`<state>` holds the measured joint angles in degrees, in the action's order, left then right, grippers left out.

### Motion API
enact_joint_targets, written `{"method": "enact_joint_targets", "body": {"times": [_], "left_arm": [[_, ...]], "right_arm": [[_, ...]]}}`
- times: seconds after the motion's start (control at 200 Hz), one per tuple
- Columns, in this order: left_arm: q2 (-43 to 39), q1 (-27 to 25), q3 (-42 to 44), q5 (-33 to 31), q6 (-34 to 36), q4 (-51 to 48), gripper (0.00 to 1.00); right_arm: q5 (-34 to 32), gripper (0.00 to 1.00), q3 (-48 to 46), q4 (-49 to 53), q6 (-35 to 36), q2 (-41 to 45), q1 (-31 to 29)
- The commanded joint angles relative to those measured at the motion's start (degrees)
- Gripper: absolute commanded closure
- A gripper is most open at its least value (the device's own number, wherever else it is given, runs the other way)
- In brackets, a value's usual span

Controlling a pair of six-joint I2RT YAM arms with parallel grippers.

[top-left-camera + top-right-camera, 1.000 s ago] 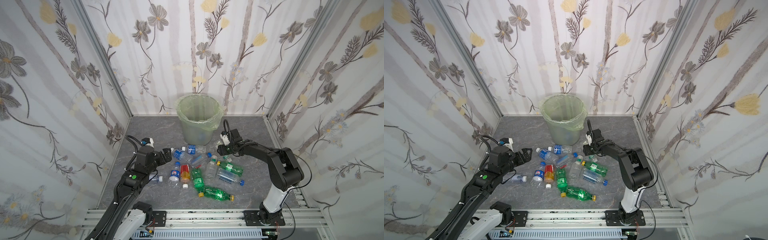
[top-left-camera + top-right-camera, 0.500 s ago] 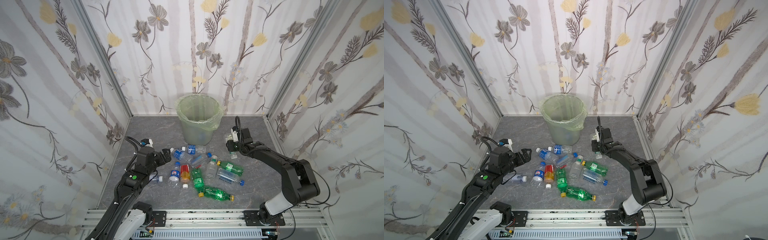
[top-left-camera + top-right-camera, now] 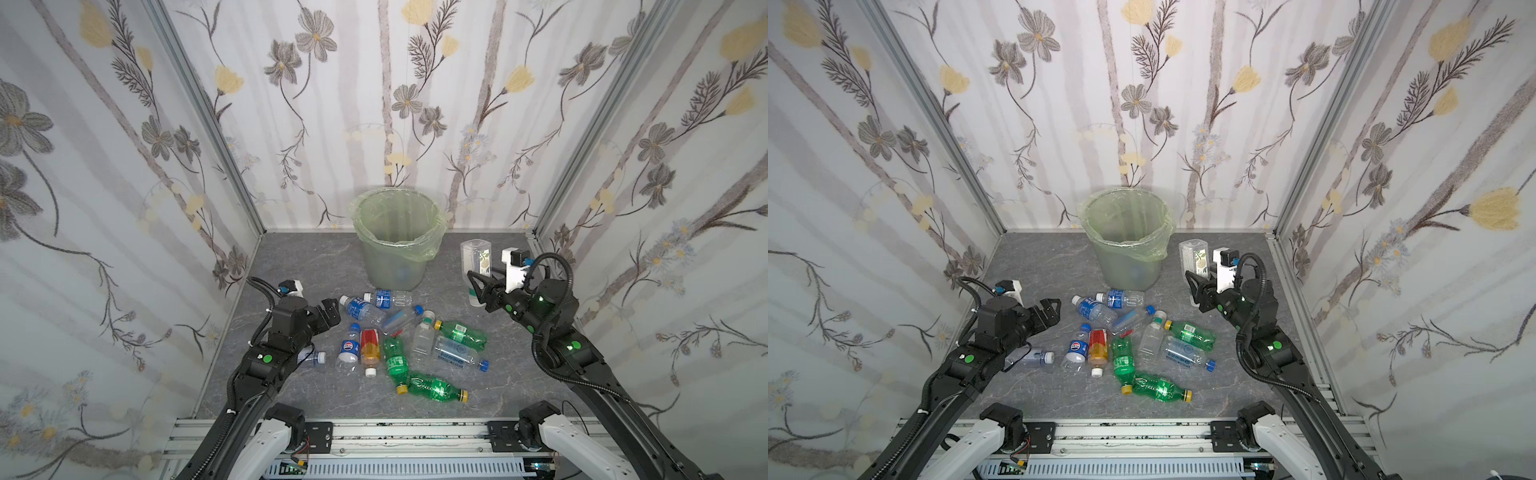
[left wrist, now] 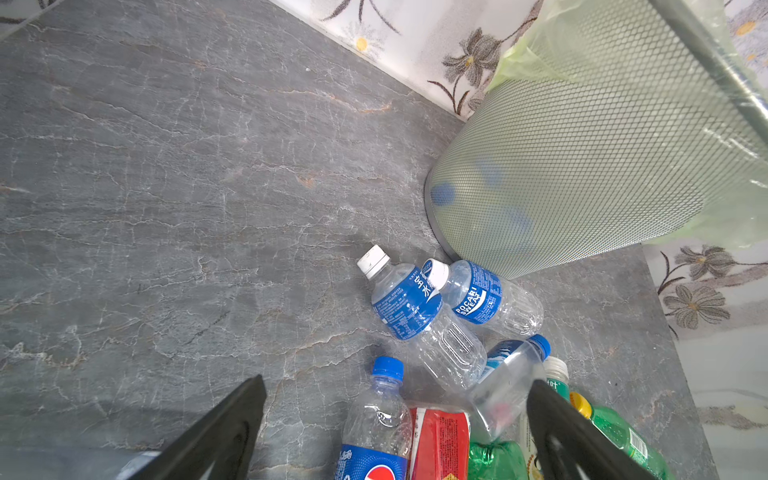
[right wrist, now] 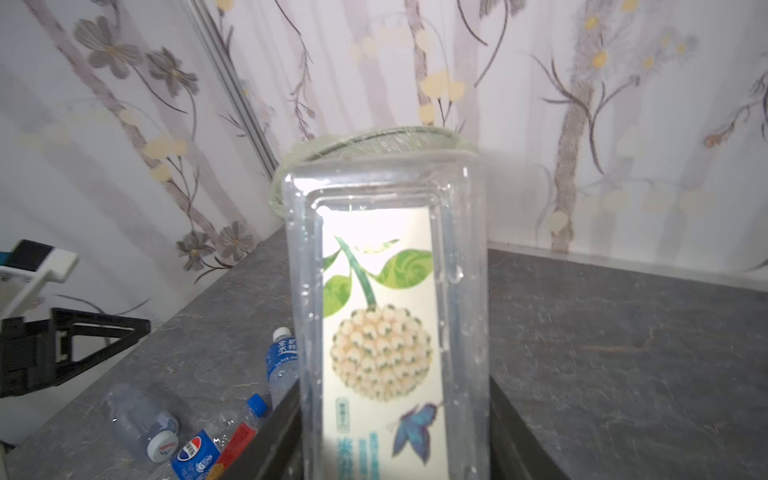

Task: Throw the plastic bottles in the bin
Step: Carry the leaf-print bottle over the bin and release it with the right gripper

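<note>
The pale green bin (image 3: 392,253) (image 3: 1121,257) stands at the back, its rim (image 5: 374,139) showing behind the held bottle. My right gripper (image 3: 478,286) (image 3: 1196,286) (image 5: 395,436) is shut on a clear square plastic bottle (image 3: 475,257) (image 3: 1192,257) (image 5: 386,311) with a white fruit label, held base up to the right of the bin. Several plastic bottles (image 3: 399,332) (image 3: 1125,332) lie on the floor: clear with blue labels, green, one amber with a red label (image 4: 440,444). My left gripper (image 3: 332,311) (image 3: 1052,309) (image 4: 397,384) hangs open over the pile's left edge.
Floral walls enclose the grey stone floor (image 3: 299,266) on three sides. A lone clear bottle (image 3: 311,357) lies partly under my left arm. Blue shapes show through the bin's mesh wall (image 4: 582,166). A metal rail (image 3: 395,432) runs along the front edge.
My right gripper closed on the square bottle, lifted it off the floor and swung it to the right with its base up. The left arm has not moved.
</note>
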<state>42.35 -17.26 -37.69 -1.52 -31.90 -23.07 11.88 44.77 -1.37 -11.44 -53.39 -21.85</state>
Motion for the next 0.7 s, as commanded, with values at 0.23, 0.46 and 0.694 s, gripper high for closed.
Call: {"method": "enact_joint_targets", "body": {"times": [0.23, 0.46, 0.694], "left_arm": [[0.81, 0.21, 1.48, -2.14, -5.75, -1.41, 0.0], [-0.66, 0.43, 1.24, -4.11, -6.6, -2.89, 0.0], [0.52, 1.1, 0.91, -5.67, -7.48, -5.61, 0.0]], "right_arm": [[5.7, 0.59, 25.85, -0.4, 0.13, -21.1, -4.31], [3.11, 0.18, 62.28, 15.25, -5.3, -53.23, -5.79], [3.56, 0.15, 52.47, 12.51, -5.3, -47.8, -5.83]]}}
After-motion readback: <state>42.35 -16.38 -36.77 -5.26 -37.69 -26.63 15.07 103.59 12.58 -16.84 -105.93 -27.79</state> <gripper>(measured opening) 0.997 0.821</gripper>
